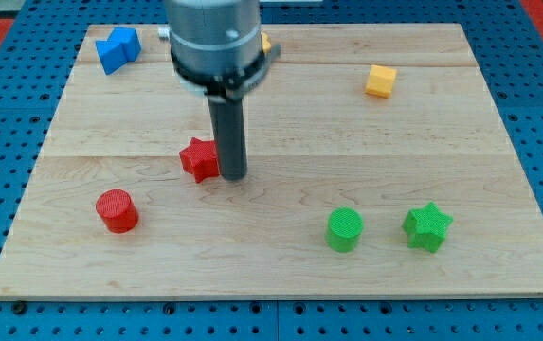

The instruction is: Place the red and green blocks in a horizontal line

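Observation:
My tip (233,177) rests on the board right against the right side of the red star block (198,158), left of centre. A red cylinder (117,210) stands at the lower left. A green cylinder (344,229) and a green star (427,226) stand side by side at the lower right, roughly level with the red cylinder. The red star sits higher in the view than those three.
A blue block (117,48) lies at the top left corner of the wooden board (280,275). A yellow cube (380,80) sits at the upper right. Another yellow block (265,43) peeks out behind the arm's body at the top.

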